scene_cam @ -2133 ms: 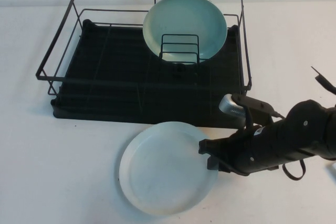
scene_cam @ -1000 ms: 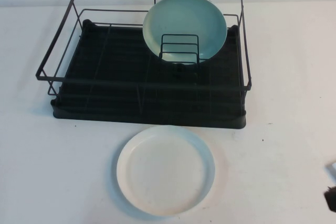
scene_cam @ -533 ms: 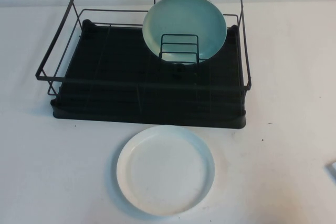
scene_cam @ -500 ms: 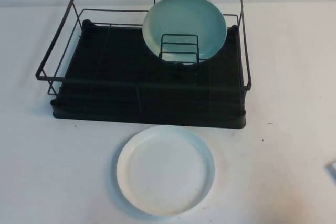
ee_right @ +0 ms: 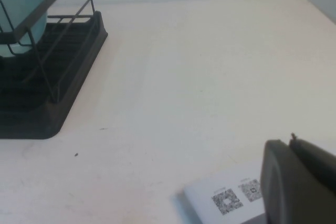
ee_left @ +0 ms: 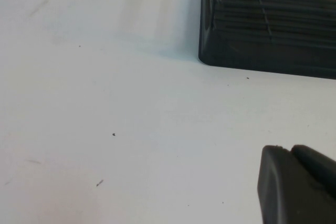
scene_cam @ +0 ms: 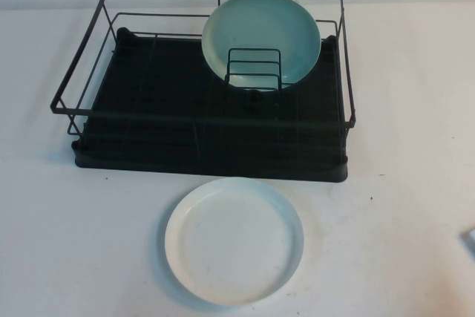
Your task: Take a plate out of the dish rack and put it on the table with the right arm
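The round white plate [scene_cam: 234, 240] lies flat on the table [scene_cam: 408, 109], just in front of the black wire dish rack [scene_cam: 185, 146]; nothing touches it. Neither arm shows in the high view. In the right wrist view my right gripper [ee_right: 289, 142] hangs low over bare table to the right of the rack [ee_right: 58, 77], shut and holding nothing. In the left wrist view my left gripper [ee_left: 289, 150] is also shut and empty, over the table near the rack's front left corner [ee_left: 268, 35].
A pale teal plate [scene_cam: 261, 35] leans upright in the rack's back right part behind the small wire divider [scene_cam: 254, 68]. A white card with printed codes [ee_right: 231, 198] lies on the table under the right gripper; its edge shows at the high view's right border [scene_cam: 469, 239].
The right arm, beside the white plate's right rim two seconds ago, has drawn back to the right and left the high view. The plate has settled flat on the table since.
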{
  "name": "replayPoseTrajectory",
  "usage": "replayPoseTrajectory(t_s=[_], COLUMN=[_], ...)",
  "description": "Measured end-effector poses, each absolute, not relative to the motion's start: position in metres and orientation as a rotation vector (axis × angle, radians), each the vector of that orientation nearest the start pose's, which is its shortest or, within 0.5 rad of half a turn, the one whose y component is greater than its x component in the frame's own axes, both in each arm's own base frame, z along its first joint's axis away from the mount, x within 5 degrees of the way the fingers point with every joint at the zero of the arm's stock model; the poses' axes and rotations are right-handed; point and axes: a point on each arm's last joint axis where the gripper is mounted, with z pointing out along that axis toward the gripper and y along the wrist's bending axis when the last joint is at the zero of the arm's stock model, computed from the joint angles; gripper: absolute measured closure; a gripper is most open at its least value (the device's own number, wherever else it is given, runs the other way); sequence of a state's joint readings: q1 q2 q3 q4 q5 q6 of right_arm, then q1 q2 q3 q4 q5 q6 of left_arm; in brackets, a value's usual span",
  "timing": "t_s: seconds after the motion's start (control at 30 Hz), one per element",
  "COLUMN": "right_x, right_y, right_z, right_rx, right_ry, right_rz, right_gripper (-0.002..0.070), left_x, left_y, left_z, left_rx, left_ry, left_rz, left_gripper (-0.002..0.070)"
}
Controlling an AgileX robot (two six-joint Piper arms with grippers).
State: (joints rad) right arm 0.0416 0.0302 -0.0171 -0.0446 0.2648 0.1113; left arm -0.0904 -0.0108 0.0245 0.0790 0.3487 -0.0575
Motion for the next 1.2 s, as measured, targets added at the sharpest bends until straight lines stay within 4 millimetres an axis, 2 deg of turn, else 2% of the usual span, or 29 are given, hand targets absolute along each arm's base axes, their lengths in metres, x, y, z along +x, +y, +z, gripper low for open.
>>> replayPoseTrajectory(t_s=[0.47, 0.83, 1.2], right_x=[0.053, 0.053, 0.053], right_y=[0.002, 0.007, 0.007], right_z=[0.187, 0.172, 0.172], right_rx=[0.044, -0.054, -0.059], right_ry=[1.787, 1.854, 1.85], right_rz=[0.086, 0.086, 0.088], right_gripper=[0.0694, 0.0694, 0.0694], left_x=[0.053, 0.053, 0.053], left_y=[-0.002, -0.002, -0.002], left_z=[0.174, 0.174, 0.174], left_rx=[0.08, 0.08, 0.08], left_ry=[1.843, 1.843, 1.843], left_rz=[-0.027, -0.027, -0.027], left_gripper=[0.0679, 0.0679, 0.0679])
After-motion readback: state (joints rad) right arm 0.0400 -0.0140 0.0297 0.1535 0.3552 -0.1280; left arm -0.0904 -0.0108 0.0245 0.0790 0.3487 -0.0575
